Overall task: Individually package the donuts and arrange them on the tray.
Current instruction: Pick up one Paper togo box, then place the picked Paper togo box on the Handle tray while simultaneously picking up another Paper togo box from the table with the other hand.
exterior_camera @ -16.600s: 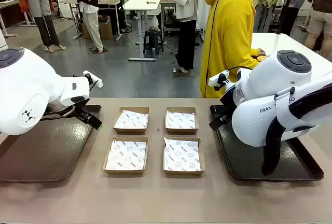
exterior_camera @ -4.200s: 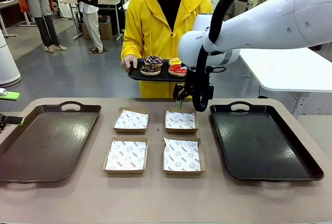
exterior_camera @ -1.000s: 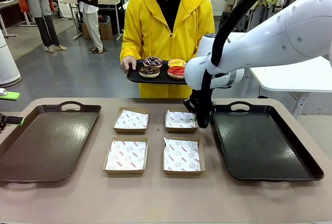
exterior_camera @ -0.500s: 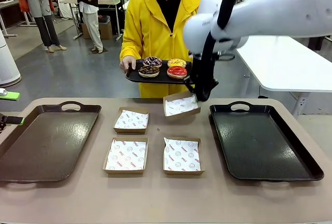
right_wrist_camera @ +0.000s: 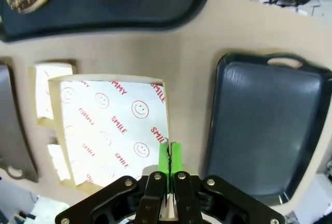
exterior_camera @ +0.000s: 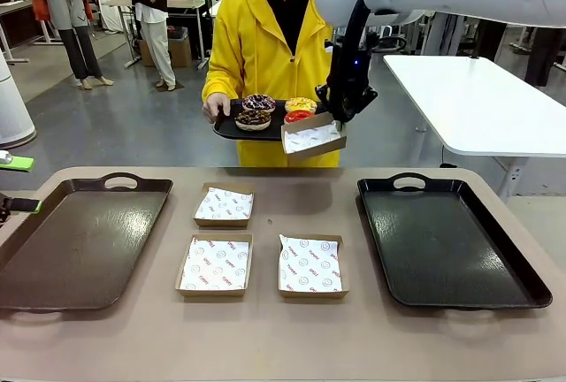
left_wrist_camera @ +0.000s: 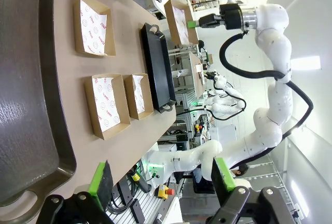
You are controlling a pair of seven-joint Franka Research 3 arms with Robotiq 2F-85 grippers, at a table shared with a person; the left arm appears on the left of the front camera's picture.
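With its green pads pressed together on one wall of a paper-lined box [exterior_camera: 314,137], the right gripper [exterior_camera: 341,118] hangs high over the far side of the table [exterior_camera: 265,338]. I see the right arm coming in from the top right, its forearm running nearly level to the wrist. The box tilts in the air with its open face toward me, overlapping the near right corner of the black serving tray [exterior_camera: 232,131] that the person holds by a hand [exterior_camera: 212,109] at its left end. On it lie a sprinkled chocolate donut [exterior_camera: 260,102], a crumb-topped chocolate donut [exterior_camera: 253,118], a yellow donut [exterior_camera: 302,104] and a red donut [exterior_camera: 297,116], the last partly hidden behind the box. Down on the table, three more boxes [exterior_camera: 215,264] sit between the left tray [exterior_camera: 75,240] and the right tray [exterior_camera: 451,240]. My left gripper [left_wrist_camera: 162,178] is spread wide, holding nothing, well above the table off the left tray's left side.
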